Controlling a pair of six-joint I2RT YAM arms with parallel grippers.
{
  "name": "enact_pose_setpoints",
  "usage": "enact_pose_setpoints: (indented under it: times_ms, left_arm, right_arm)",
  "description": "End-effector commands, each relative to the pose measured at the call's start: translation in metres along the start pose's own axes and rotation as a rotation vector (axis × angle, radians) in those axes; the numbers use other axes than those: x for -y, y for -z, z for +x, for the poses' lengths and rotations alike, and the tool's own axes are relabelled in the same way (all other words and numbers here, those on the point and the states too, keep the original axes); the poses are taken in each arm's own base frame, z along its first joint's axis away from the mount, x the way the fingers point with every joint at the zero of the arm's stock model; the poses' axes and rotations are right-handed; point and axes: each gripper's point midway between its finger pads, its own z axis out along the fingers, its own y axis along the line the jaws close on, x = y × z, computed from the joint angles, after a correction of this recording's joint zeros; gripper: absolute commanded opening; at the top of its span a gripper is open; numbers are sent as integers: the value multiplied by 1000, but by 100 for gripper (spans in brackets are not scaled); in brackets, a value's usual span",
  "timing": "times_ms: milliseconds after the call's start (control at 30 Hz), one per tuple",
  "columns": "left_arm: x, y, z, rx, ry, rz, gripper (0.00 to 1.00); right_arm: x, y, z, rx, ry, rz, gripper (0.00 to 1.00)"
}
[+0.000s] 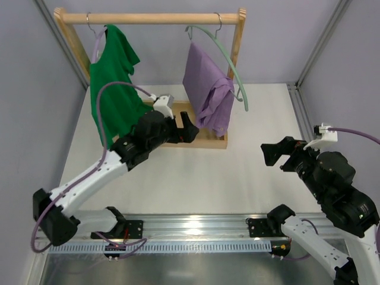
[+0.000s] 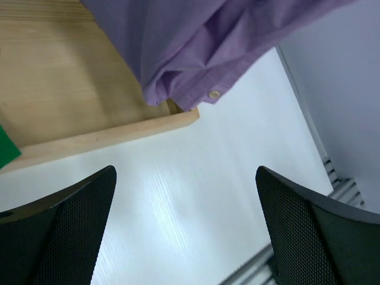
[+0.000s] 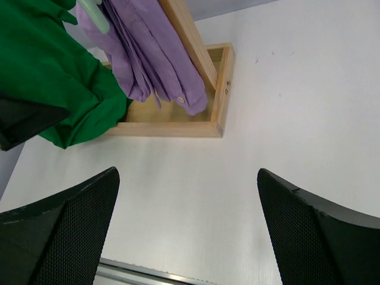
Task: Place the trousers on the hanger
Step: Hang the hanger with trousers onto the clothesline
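Far left on the wooden rack, dark green T-shirt hangs off a lavender hanger, hooked over the top rail. Shirt hem drops down toward the rack's base tray.

Left claw is high above the table, at the tray's front edge, close to the lower end of the trousers. Jaws spread wide, nothing between them, only bare table in the gap in the left wrist view.

Trousers are draped over the hanger on the right half of the rail. Hanger hook is on the rail and the hanger is tilted, its right shoulder sloping down past the fabric. Folded lilac cloth bunches at the bottom and hangs over the tray; a small pale button shows on the lowest fold.

Right claw is well apart from the rack, out to the right above the table. Jaws spread, holding nothing; it faces the rack, with tray, trousers and shirt all in its wrist view.
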Motion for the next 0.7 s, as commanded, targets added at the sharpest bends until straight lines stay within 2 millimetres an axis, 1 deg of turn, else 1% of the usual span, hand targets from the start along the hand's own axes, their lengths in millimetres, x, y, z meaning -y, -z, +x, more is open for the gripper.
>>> enact_pose_setpoints:
  times_ms: [0, 33, 67, 100, 167, 200, 233, 267, 333, 367, 400, 467, 500, 533, 600, 667]
  left_arm:
    - [8, 63, -15, 3, 38, 23, 100]
    - [10, 76, -22, 18, 68, 20, 100]
    - [4, 90, -20, 5, 75, -9, 100]
    - [12, 115, -36, 55, 80, 32, 100]
    - [17, 138, -41, 73, 57, 76, 100]
    - [16, 149, -40, 71, 52, 80, 100]
    - [20, 161, -42, 76, 53, 111, 100]
    - [26, 184, -50, 123, 58, 162, 100]
    - [39, 207, -53, 158, 61, 262, 100]
    - [41, 223, -56, 198, 67, 301, 100]
    - [44, 232, -60, 225, 68, 329, 100]
    - [42, 248, -61, 257, 59, 346, 100]
    - [40, 250, -62, 267, 55, 338, 100]
    - [33, 250, -58, 258, 56, 305, 100]
    - [30, 254, -57, 253, 45, 296, 100]
    - [29, 254, -55, 249, 45, 291, 100]
  right_arm:
    - [6, 18, -10, 38, -32, 13, 100]
    - [9, 22, -11, 28, -34, 37, 100]
    - [14, 23, -12, 25, -36, 65, 100]
    - [16, 25, -13, 18, -45, 84, 99]
    - [18, 28, -11, -17, -39, 105, 100]
    - [14, 29, -9, -34, -36, 82, 100]
    - [11, 32, -9, -41, -30, 68, 100]
    - [9, 33, -9, -44, -32, 55, 100]
    - [4, 36, -9, -44, -43, 21, 100]
    - [2, 42, -11, -29, -62, 2, 100]
    - [1, 44, -12, -20, -72, -8, 100]
    - [-1, 48, -15, 3, -98, -32, 100]
    - [-1, 53, -18, 25, -106, -45, 100]
    - [-3, 54, -19, 36, -113, -56, 100]
    - [-3, 57, -21, 54, -123, -65, 100]
    - [-1, 56, -21, 57, -120, -58, 100]
